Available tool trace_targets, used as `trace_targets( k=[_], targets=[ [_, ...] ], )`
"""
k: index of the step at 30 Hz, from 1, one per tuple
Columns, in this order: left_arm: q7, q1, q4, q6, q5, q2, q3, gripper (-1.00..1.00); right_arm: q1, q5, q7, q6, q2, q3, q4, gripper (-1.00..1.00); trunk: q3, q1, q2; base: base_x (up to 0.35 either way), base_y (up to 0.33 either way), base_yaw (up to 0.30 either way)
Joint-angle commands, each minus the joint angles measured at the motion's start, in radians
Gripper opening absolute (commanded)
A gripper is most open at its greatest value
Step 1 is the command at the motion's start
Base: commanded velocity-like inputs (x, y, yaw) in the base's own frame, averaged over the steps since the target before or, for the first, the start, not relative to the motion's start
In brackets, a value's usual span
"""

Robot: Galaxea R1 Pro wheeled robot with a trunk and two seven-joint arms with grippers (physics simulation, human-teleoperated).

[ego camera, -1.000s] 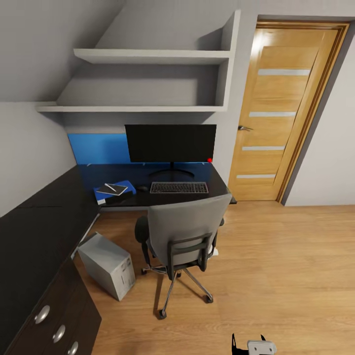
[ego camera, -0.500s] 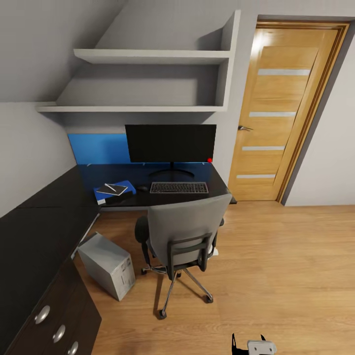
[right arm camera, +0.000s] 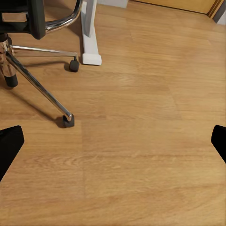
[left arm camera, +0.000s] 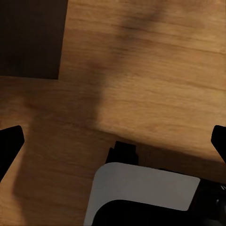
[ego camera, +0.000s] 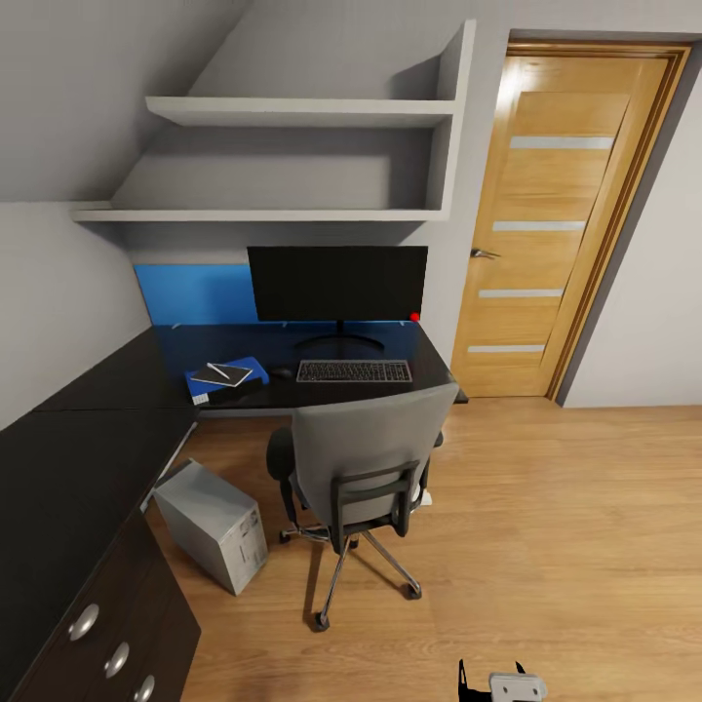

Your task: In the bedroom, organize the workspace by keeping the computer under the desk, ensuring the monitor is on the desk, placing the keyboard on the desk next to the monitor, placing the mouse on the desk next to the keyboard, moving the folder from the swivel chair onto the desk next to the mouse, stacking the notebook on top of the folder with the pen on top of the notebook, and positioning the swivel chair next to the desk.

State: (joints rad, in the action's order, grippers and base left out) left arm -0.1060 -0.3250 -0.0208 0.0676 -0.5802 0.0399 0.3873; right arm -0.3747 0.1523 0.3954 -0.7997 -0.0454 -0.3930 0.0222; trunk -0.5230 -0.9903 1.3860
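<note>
Tidy bench (ego camera: pixel 117 390) with the swivel chair (ego camera: pixel 366 468) pulled close.
The monitor (ego camera: pixel 337 283), keyboard (ego camera: pixel 353 371), mouse (ego camera: pixel 283 372) and folder (ego camera: pixel 249 371) sit on it; the computer (ego camera: pixel 213 525) stands on the floor. Both sets of fingers (left arm camera: pixel 10 143) (right arm camera: pixel 9 141) are spread wide, holding nothing.

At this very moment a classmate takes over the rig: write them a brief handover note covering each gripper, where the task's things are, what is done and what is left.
Left gripper and right gripper: both open, empty, over bare floor.
On the desk: monitor, keyboard in front of it, mouse beside the keyboard, then folder with notebook and pen stacked on top.
Swivel chair stands at the desk.
Computer sits on the floor by the desk's edge; whether it counts as under is unclear. Check that, nudge if needed.
</note>
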Motion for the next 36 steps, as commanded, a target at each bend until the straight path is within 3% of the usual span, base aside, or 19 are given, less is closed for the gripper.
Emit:
trace_targets(
  k=[1, 36],
  targets=[
    [-0.004, 0.0, -0.001, 0.001, -0.008, 0.001, 0.009, 1.0, -0.001, 0.009, 0.002, -0.004, -0.001, -0.009, 0.002, 1.0, -0.001, 0.0, 0.001, 0.0, 0.0, 0.0],
    [-0.009, 0.0, -0.001, 0.001, -0.005, -0.008, 0.011, 1.0, -0.001, 0.009, 0.002, -0.004, -0.001, -0.009, 0.002, 1.0, -0.001, 0.0, 0.001, 0.0, 0.0, 0.0]
  ],
)
